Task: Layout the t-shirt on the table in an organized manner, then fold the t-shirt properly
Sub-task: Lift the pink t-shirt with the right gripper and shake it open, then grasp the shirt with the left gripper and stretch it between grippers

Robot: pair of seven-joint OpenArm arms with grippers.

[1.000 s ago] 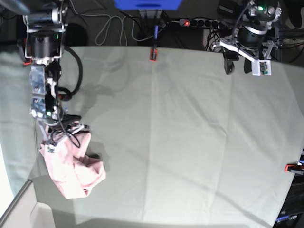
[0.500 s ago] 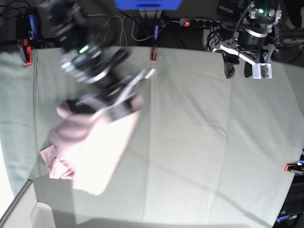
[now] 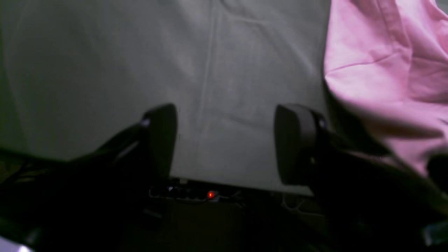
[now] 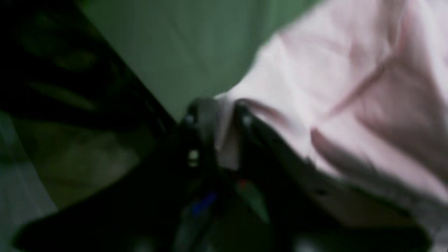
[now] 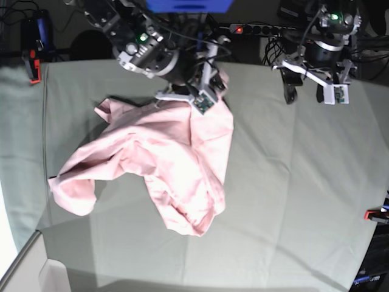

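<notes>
The pale pink t-shirt (image 5: 164,158) lies crumpled across the left half of the table (image 5: 292,182), stretched from the back middle down toward the front left. My right gripper (image 5: 209,82) hangs over the back middle, shut on a fold of the t-shirt (image 4: 332,87). In the right wrist view the cloth is pinched between the gripper's (image 4: 220,110) two dark fingers. My left gripper (image 5: 304,91) hovers open over the back right of the table. Its fingers (image 3: 161,136) hold nothing, and the t-shirt (image 3: 378,70) is off to one side of them.
Red-and-black clamps sit at the left back edge (image 5: 31,67) and the right edge (image 5: 375,214). A power strip (image 5: 255,28) with a red light and loose cables lies behind the table's back edge. The grey-green cloth (image 3: 210,70) is creased.
My right arm swung from the front left corner up to the back middle, dragging the t-shirt, which has spread out across the table. The left gripper's jaws stand a little wider.
</notes>
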